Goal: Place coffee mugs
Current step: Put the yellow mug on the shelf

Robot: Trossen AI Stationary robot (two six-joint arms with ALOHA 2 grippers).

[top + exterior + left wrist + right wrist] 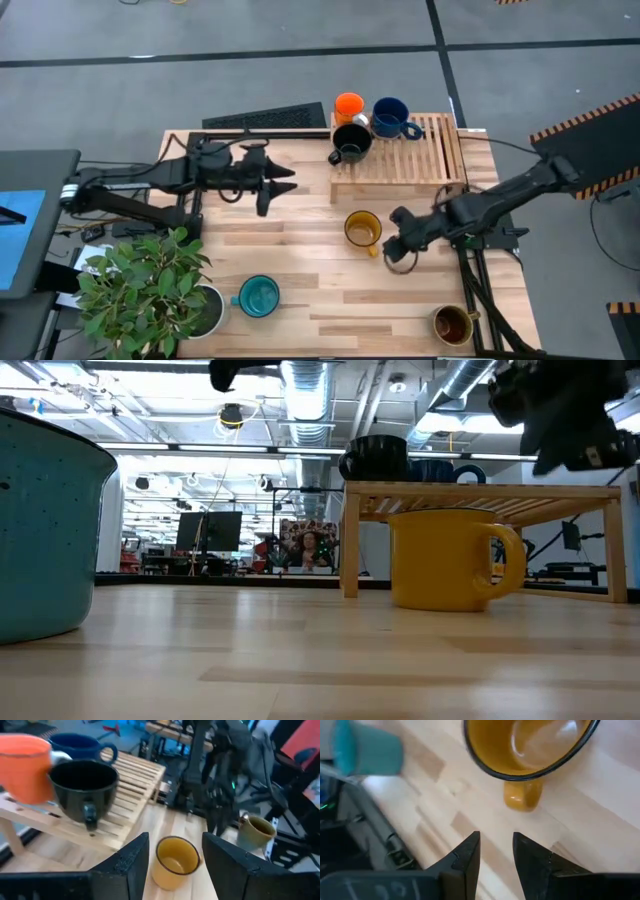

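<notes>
Three mugs stand on the slatted wooden rack [420,150]: orange [349,104], dark blue [389,117] and black [351,141]. The yellow mug [363,229] stands upright on the table in front of the rack, its handle [522,795] turned toward my right gripper [400,254]. That gripper [496,837] is open and hovers just right of the mug, touching nothing. The teal mug [259,297] and the olive-brown mug [453,324] stand near the table's near edge. My left gripper [275,186] is open and hangs above the table left of the rack, facing the yellow mug [175,861].
A leafy plant in a white pot [203,312] stands at the near left corner beside the teal mug. A dark keyboard-like slab [265,118] lies at the far edge, left of the rack. Bare wood [300,245] stretches between the yellow mug and the left arm.
</notes>
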